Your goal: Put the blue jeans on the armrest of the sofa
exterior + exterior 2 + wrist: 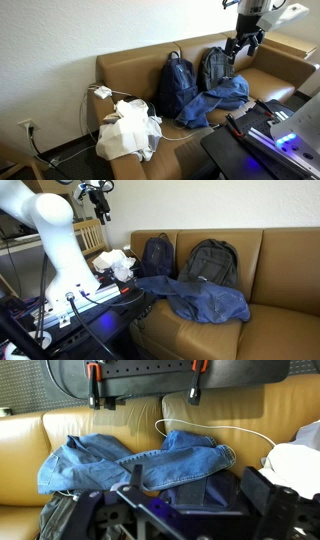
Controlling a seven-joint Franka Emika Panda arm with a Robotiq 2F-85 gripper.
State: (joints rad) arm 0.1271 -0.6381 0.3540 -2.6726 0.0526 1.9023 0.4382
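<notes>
In an exterior view the fingers [243,44] hang at upper right; the blue jeans [222,97] lie heaped on the sofa [130,65] seat, center right. In an exterior view the blue jeans [200,298] sprawl mid-frame. Wrist view: fingers [97,400] at bottom spread wide, empty; blue jeans [135,460] mid-frame.

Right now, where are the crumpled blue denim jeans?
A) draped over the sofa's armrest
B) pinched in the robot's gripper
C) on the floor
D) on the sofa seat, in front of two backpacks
D: the crumpled blue denim jeans lie spread on the seat of the tan leather sofa, in front of the dark blue backpack and the grey backpack, while the gripper hangs above, open and empty.
</notes>
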